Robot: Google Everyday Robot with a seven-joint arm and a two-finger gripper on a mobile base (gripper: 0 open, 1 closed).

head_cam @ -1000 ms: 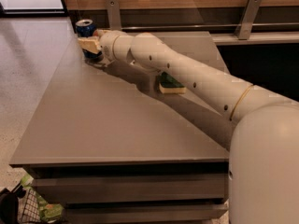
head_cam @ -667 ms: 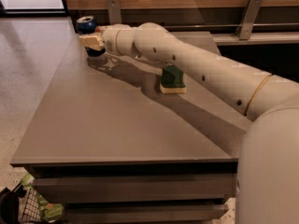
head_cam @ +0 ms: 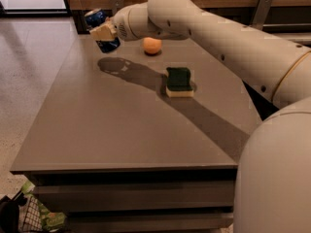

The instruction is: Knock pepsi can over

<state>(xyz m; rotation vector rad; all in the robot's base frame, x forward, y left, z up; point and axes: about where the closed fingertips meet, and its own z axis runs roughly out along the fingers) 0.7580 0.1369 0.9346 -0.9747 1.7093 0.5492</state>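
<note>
Starts at the far left with the gripper, hovering low over the back-left corner of the table. Clenched on the can. Lies straight across the middle of the pepsi can, touching it from the near side, silver top poking out up-left of the gripper and blue base showing just below it. Leans plainly now, top tipped away to the left, after standing upright just behind the gripper a second ago. Reads as a can gripped and lifted, held at a tilt. The base has come off the tabletop. Worth minding the table edge close beyond the gripper, with bare floor past it. Moving right, just beside the gripper and a little behind: the orange, uncovered now, hidden by the arm in the earlier views. Further right and nearer the camera, well apart from the gripper: the sponge, green side up, flat, seemingly untouched. Fills the right side with the pale arm, reaching back leftward to the can.
</note>
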